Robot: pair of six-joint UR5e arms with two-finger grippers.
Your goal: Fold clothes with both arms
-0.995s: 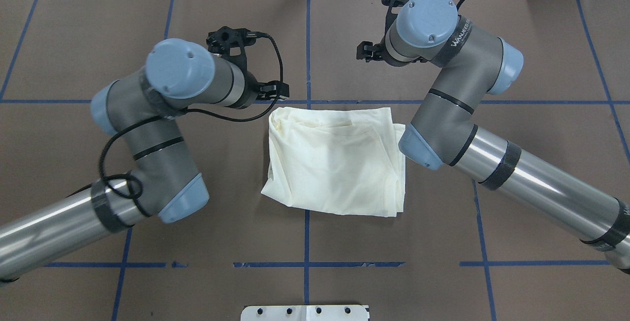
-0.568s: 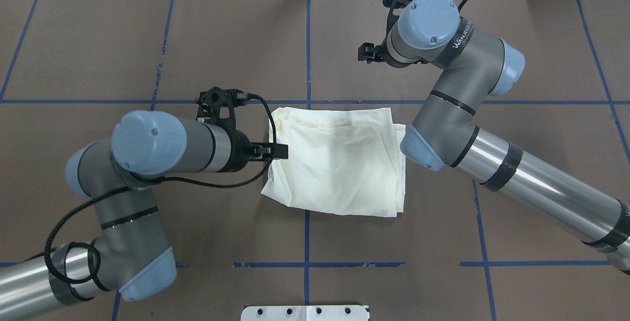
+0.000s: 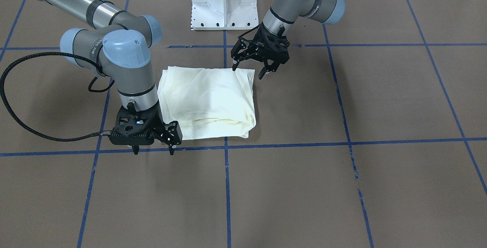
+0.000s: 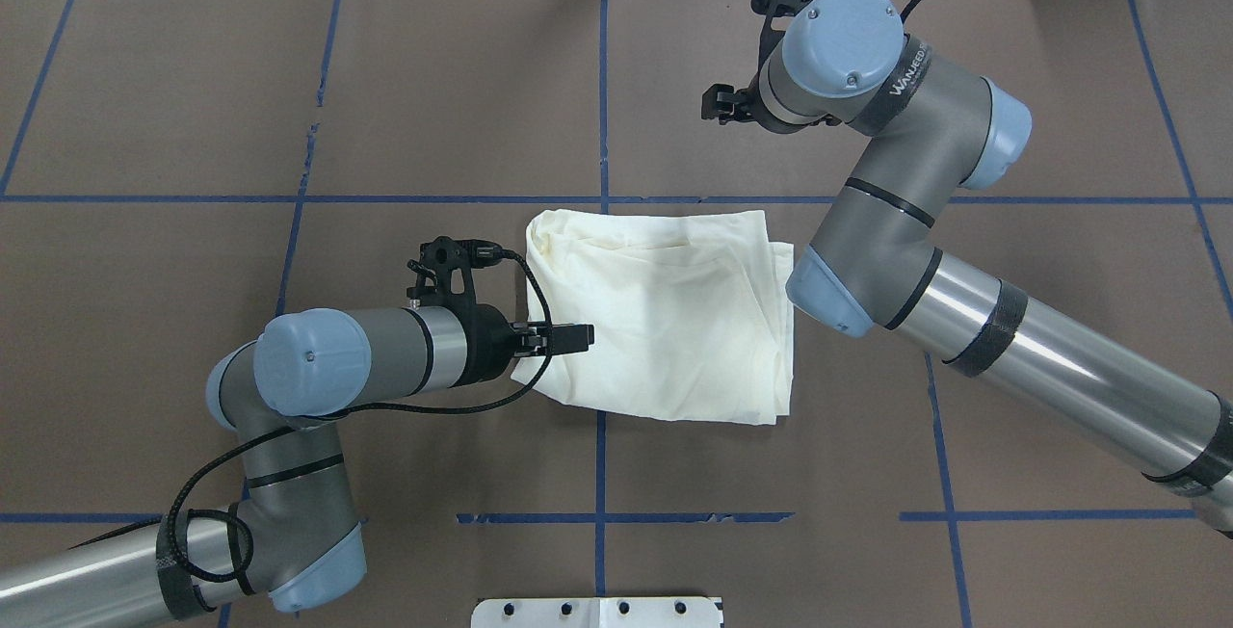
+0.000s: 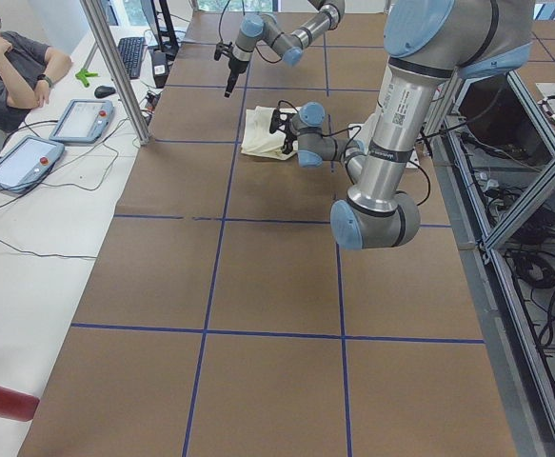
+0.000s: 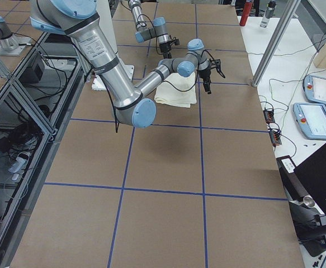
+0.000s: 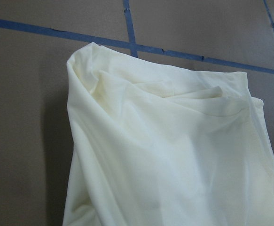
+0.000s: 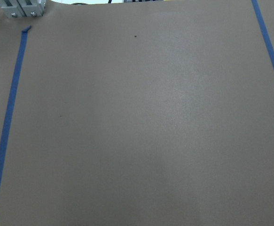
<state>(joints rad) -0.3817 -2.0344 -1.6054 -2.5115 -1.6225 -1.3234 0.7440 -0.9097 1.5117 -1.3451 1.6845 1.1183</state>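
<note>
Shirt (image 3: 205, 99) lies mid-frame in the front view, a near-square cream bundle, plain side up, on the brown table (image 3: 342, 187). Left gripper (image 3: 248, 70) is at its upper-right corner, fingers spread, one tip over the cloth edge and the other off it. Right gripper (image 3: 153, 150), spread wide and empty, hangs just beside the lower-left corner over bare table. Left looks nearer to a grasp, with cloth directly ahead of it.

Table: brown cover (image 4: 462, 79) lying flat, w/ blue tape lines (image 4: 600, 79) crossing it in a grid.
Base: white metal base (image 3: 223, 2) sitting at the robot-side edge, mid-table.
Person: person (image 5: 10, 71) sitting at the side desk (image 5: 29, 248), hand resting at chin.
Desk: tablets (image 5: 85, 120) lying near the person, keyboard (image 5: 130, 55) lying further back.
</note>
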